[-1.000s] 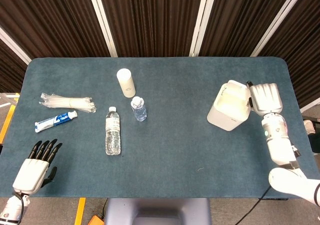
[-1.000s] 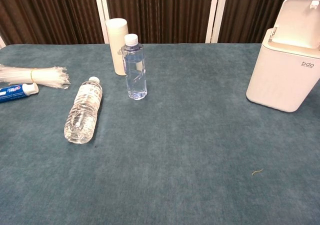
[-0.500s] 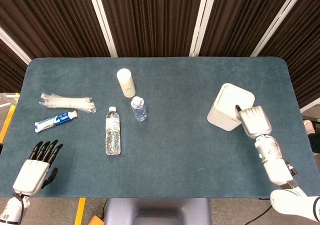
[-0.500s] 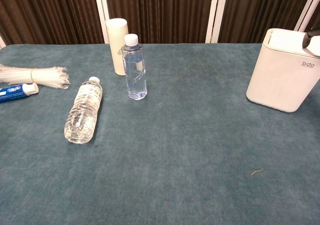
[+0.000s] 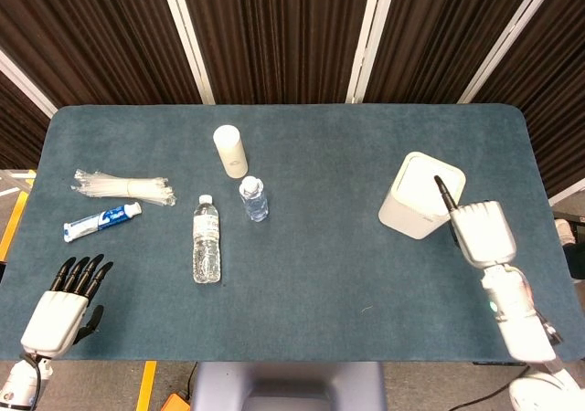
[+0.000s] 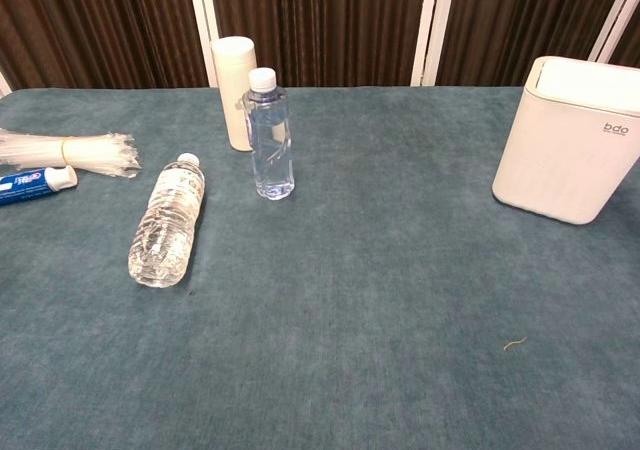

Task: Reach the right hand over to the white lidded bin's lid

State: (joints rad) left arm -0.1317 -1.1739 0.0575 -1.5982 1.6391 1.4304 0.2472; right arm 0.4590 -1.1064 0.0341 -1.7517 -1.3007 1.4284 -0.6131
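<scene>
The white lidded bin [image 5: 416, 201] stands at the right of the blue-green table, its lid [image 5: 428, 173] lying flat and closed; the chest view shows the bin [image 6: 565, 145] at the far right with the lid [image 6: 590, 70] down. My right hand [image 5: 482, 231] is just to the bin's front right, holding nothing, and is out of the chest view. One dark fingertip [image 5: 441, 188] points over the lid's right edge; whether it touches is unclear. My left hand [image 5: 66, 306] hovers at the table's front left corner, fingers stretched out, empty.
Left of centre are a lying water bottle [image 5: 207, 240], a small upright bottle [image 5: 254, 198] and a white cylinder [image 5: 230, 150]. Further left lie a bundle of clear strips [image 5: 123, 186] and a toothpaste tube [image 5: 102, 220]. Dark curtains hang behind the table.
The lid stood open a second ago with my right hand behind it; it came down flat. My right hand has since drawn back toward the front right. The left hand has stayed put.
</scene>
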